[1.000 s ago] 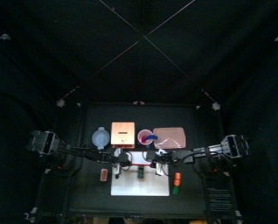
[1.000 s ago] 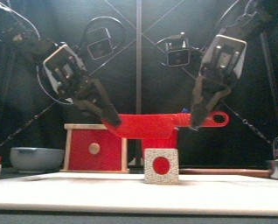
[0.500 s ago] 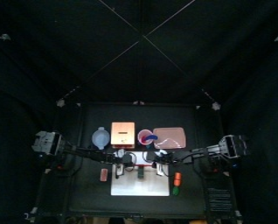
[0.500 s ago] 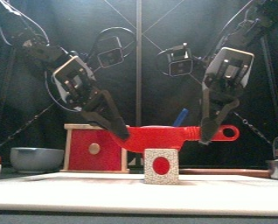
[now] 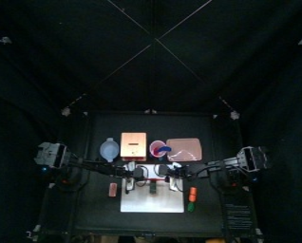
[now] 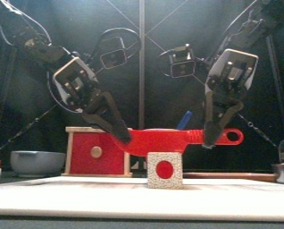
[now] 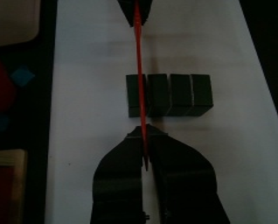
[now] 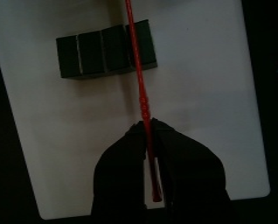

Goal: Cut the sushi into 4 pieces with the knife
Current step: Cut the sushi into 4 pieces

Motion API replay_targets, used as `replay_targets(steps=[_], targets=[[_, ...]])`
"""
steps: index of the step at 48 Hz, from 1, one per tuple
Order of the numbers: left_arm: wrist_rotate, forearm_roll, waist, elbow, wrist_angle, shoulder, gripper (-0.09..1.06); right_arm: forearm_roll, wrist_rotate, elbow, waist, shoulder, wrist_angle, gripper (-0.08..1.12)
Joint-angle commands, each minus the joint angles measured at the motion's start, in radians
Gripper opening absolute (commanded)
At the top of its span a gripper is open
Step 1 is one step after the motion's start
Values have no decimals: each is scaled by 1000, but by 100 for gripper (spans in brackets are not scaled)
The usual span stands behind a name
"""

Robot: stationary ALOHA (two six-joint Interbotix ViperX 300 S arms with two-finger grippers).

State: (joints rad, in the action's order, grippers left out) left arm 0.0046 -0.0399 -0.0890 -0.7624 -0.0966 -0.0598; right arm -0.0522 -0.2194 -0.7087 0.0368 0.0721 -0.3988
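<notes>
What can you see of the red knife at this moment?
The red knife looks like plastic, a broad blade with a ring at its handle end. It lies level and edge-down, the left gripper clamping its tip end, the right gripper its handle, right over the sushi roll on the white board; contact is unclear.

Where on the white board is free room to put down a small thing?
The white board is bare in front of the sushi roll and on both sides of it. Crowded above the roll: left tool and right tool hold the red knife there.
</notes>
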Motion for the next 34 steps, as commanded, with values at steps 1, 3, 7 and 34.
replay_targets(steps=[1, 3, 7, 34], targets=[[0, 2, -11, 6, 9, -6, 36, -3, -5, 12, -2, 3, -3, 32], [0, 0, -11, 8, 8, -8, 36, -3, -5, 12, -2, 3, -5, 32], [0, 0, -17, 8, 8, -14, 36, -6, -5, 12, 2, 2, -5, 32], [-6, -6, -46, 9, 8, -23, 36, -6, -5, 28, 18, -18, -5, 32]])
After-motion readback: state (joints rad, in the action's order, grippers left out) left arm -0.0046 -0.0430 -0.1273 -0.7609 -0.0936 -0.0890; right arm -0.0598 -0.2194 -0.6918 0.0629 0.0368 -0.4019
